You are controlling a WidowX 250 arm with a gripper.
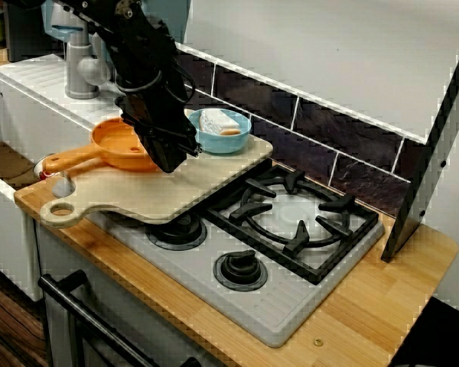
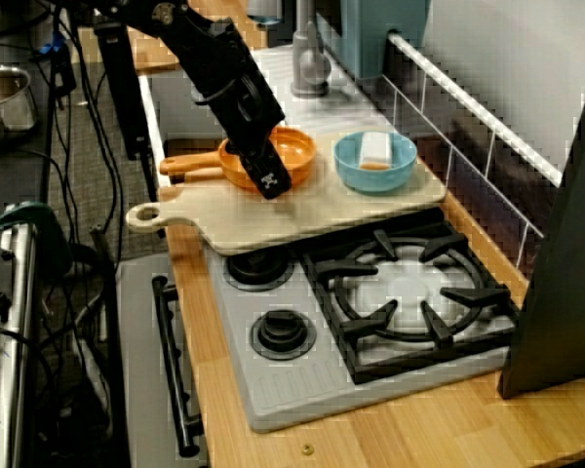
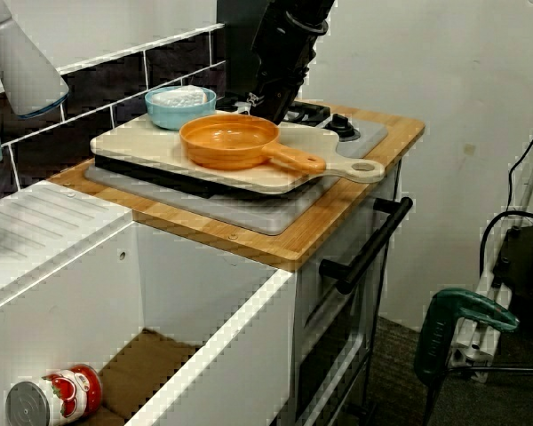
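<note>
I see one wooden tabletop (image 1: 382,306). On it sits one grey toy stove (image 1: 291,310). The stove has one black grate (image 1: 298,218) and two round black rings (image 1: 241,269) in front.

One pale cutting board (image 1: 138,200) lies over the left part of the stove. Its handle has one hole and sticks out past the tabletop's edge.

Two dishes stand on the board, near each other. One is an orange pan (image 1: 115,141) with its handle pointing the same way as the board's handle. The other is a blue bowl (image 1: 223,144) with one white lump (image 1: 214,121) and one small orange bit inside.

My one gripper (image 1: 168,159) points down at the pan's rim, on the side near the grate. I cannot tell if it is spread or pressed together, or if it touches the pan.

In the view from the sink, one tomato can (image 3: 53,399) lies in the white sink (image 3: 213,342).
</note>
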